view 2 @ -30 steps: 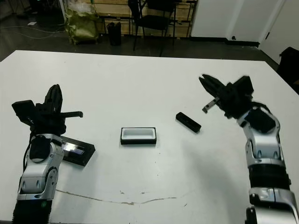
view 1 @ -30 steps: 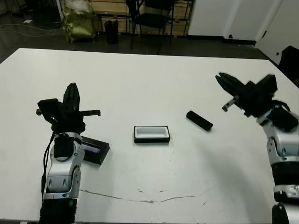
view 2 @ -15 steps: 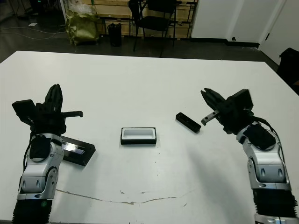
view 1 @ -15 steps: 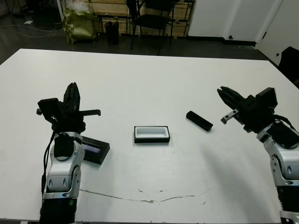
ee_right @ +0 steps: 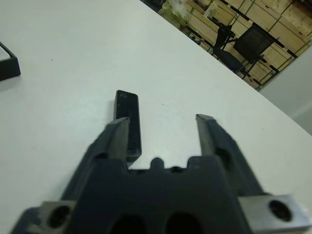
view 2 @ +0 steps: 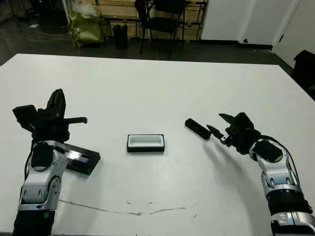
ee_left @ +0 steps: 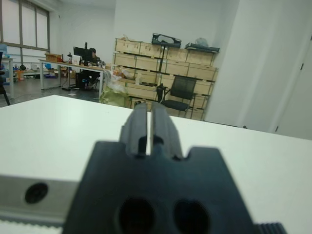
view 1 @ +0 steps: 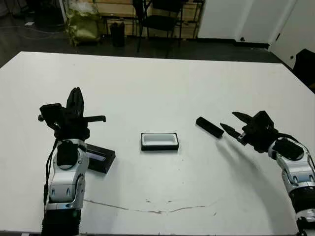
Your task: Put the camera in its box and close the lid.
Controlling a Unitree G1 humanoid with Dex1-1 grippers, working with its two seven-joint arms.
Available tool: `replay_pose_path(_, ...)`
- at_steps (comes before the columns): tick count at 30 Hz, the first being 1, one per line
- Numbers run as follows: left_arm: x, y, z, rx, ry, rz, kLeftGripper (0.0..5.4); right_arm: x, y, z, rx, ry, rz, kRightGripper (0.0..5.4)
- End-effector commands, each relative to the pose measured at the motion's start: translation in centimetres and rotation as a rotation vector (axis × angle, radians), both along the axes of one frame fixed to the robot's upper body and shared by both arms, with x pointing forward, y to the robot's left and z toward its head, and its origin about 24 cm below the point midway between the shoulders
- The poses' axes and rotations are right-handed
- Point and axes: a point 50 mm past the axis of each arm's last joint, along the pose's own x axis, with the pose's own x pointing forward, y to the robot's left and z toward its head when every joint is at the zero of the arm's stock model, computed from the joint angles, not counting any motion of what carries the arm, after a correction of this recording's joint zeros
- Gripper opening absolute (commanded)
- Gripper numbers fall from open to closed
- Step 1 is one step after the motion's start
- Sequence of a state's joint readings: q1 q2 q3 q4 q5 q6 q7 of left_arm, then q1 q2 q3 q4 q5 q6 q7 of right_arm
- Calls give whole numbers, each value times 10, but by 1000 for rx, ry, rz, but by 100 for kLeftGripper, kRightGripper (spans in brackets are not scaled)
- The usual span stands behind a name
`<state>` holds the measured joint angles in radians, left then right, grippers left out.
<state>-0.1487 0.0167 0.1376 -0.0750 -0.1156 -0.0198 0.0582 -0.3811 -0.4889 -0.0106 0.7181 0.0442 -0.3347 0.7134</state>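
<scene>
Fingers of the right gripper [view 1: 231,124] stand spread wide apart, low over the white table [view 1: 147,83] and just beside the near end of the camera [view 1: 210,127], holding nothing. In the right wrist view one finger overlaps the bar's end, so contact cannot be told; the bar is not between the fingers. The camera lies flat on the table, angled, to the right of the box [view 1: 159,141] and apart from it. The box sits open near the table's middle, its white lining showing, nothing inside it. The lid [view 1: 101,158] lies flat on the left, partly hidden behind the left arm. The left gripper [view 1: 76,100] is raised above the table, pointing up and away, its two fingers pressed together on nothing.
</scene>
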Motion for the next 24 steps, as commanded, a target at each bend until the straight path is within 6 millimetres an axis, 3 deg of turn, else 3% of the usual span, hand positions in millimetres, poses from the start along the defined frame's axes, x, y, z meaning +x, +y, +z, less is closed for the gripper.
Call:
replay_pose_path(1,0,2,-8,-2,28,2,0,0,-3,-4,22,13,7,373)
replay_pose_path(8,0,1,-8,-3,34,4,0,0,-1,-6,89,8,71,533)
replay_pose_path(16,0,1,-9,0,42,7,0,0,-1,-11,202,69,69,537)
replay_pose_path(24,0,0,-9,-4,46,7,0,3,6,-21,204,103,37,529)
